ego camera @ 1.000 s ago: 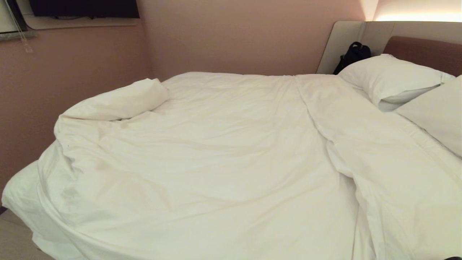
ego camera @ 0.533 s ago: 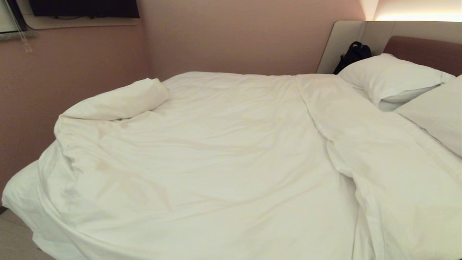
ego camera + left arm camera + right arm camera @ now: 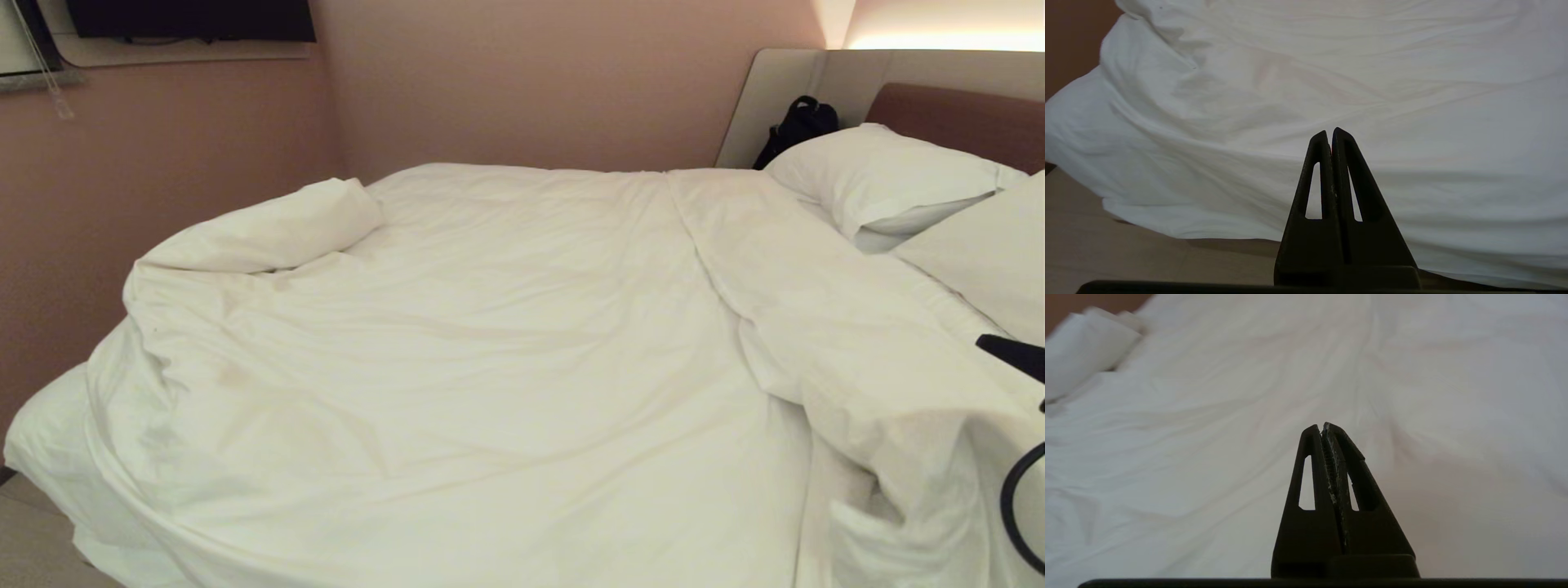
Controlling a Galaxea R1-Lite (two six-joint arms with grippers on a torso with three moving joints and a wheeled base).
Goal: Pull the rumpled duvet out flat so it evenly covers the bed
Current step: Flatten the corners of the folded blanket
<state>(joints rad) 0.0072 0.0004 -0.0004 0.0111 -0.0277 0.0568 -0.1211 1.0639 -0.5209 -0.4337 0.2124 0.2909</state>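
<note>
Head view: puffy creased white duvet [image 3: 490, 343] bunched over bed [image 3: 947, 106].

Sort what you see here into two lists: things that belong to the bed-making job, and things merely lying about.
Belongs to the job:
- duvet, rumpled, one corner rolled up
- bed
- right gripper, shut
- left gripper, shut

Just lying about:
- pillows at the headboard
- black bag behind the pillows

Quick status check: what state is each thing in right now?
duvet: rumpled, one corner rolled back, lower right part bunched up
pillows: lying at the headboard, uncovered
left claw: shut, empty, off the duvet
right claw: shut, over the duvet; whether it pinches cloth is unclear
</note>
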